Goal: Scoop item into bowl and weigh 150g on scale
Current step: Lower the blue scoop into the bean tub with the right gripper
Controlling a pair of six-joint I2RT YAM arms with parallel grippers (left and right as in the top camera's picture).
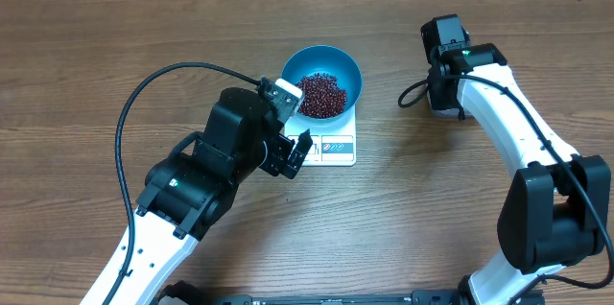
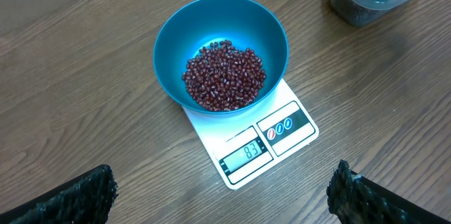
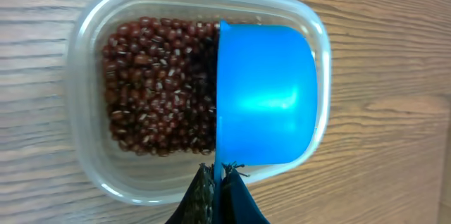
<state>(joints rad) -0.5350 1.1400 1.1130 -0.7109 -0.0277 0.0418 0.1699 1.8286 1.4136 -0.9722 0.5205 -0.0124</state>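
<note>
83 of 150 is shown on the scale beneath the bowl. The left end effector is spread, and the scoop is pinched by the right end effector.

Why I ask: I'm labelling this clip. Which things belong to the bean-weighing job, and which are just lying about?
Part of the job: small dark red-brown beans; round deep bright blue bowl; flat white square kitchen scale; clear plastic tub of beans; small blue plastic scoop in the shut right gripper.
Just there: brown wooden table; black arm cable.
</note>
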